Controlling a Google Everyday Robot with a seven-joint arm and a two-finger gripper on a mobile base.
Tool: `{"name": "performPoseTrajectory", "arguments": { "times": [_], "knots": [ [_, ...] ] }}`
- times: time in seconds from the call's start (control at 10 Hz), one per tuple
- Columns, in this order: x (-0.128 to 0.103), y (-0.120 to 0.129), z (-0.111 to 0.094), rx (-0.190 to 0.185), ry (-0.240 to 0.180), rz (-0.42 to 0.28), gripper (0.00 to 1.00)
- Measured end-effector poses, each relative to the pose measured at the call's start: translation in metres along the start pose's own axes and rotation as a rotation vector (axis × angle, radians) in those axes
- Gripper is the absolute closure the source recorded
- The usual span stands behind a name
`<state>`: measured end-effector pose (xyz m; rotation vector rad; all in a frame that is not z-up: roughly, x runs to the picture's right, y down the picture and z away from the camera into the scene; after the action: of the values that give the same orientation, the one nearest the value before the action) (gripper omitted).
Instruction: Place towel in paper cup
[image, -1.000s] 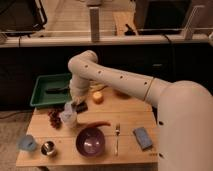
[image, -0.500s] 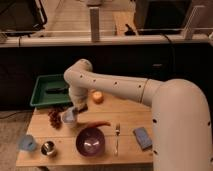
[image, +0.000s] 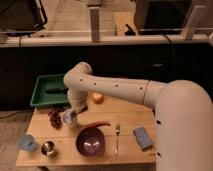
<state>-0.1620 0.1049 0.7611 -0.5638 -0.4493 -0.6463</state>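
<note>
My gripper (image: 70, 115) hangs low over the left part of the wooden table (image: 130, 117), just right of the grapes (image: 54, 118). A small pale bluish-white thing (image: 68, 119) sits right at the gripper; I cannot tell whether it is a cup or cloth, or whether it is held. A blue folded towel-like cloth (image: 142, 137) lies at the front right. A light blue cup (image: 26, 143) stands at the front left corner.
A green tray (image: 50, 91) sits at the back left. A purple bowl (image: 90, 141), a fork (image: 116, 138), a red chili (image: 97, 124), an orange fruit (image: 97, 98) and a metal cup (image: 48, 148) are spread over the table.
The arm's elbow has swung left and lower, and the gripper has come down closer to the table beside the grapes. The other things have not moved.
</note>
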Motion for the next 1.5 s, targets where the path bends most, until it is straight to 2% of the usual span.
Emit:
{"name": "performPoseTrajectory", "arguments": {
  "times": [0.3, 0.5, 1.0, 1.3, 1.5],
  "knots": [
    [-0.011, 0.003, -0.001, 0.011, 0.003, -0.008, 0.37],
    [-0.011, 0.0, -0.001, 0.011, 0.006, 0.005, 0.25],
    [-0.012, -0.016, -0.001, 0.006, 0.039, 0.016, 0.25],
    [-0.019, -0.019, -0.011, 0.011, 0.072, -0.044, 0.25],
    [-0.022, -0.019, -0.011, 0.011, 0.077, -0.058, 0.25]
  ]
}}
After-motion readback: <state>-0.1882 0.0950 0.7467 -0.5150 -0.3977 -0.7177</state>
